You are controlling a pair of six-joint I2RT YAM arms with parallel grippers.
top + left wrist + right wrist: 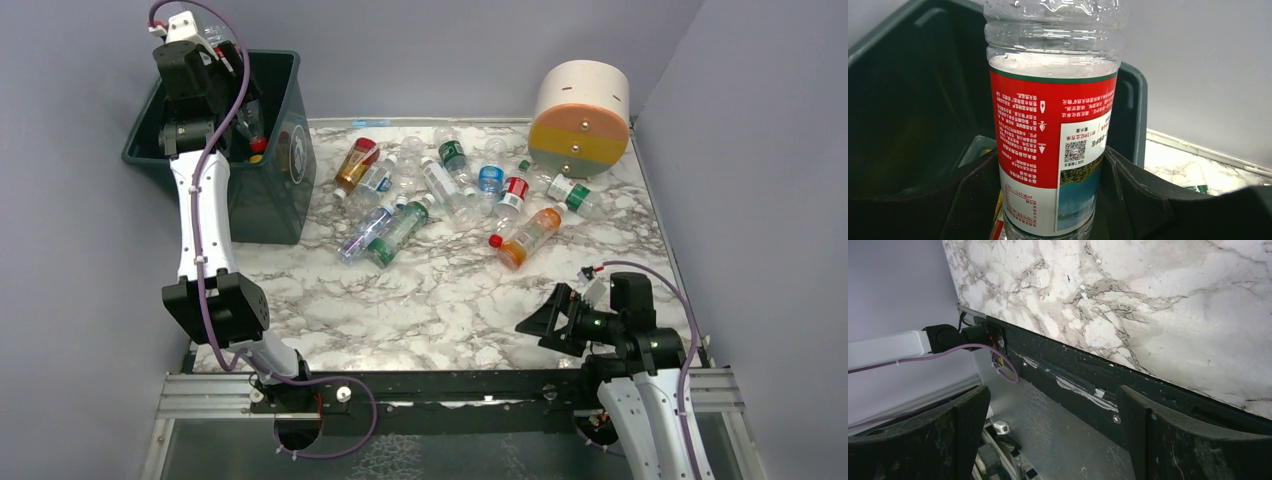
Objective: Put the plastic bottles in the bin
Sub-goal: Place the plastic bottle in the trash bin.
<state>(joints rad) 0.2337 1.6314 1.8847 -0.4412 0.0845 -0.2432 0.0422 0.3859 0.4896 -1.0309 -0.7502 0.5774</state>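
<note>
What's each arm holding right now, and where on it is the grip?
Left gripper holds a red-labelled clear bottle over the bin, fingers clamped on either side of its labelled body. Right gripper is open, holding nothing.

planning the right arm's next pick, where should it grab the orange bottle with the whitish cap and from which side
Probably around the mid-body of the orange bottle, from above and the near side, fingers across its width. It lies flat with its whitish cap pointing to the back right; bare table lies on its near side, while other bottles crowd its far side. The right gripper is open.
</note>
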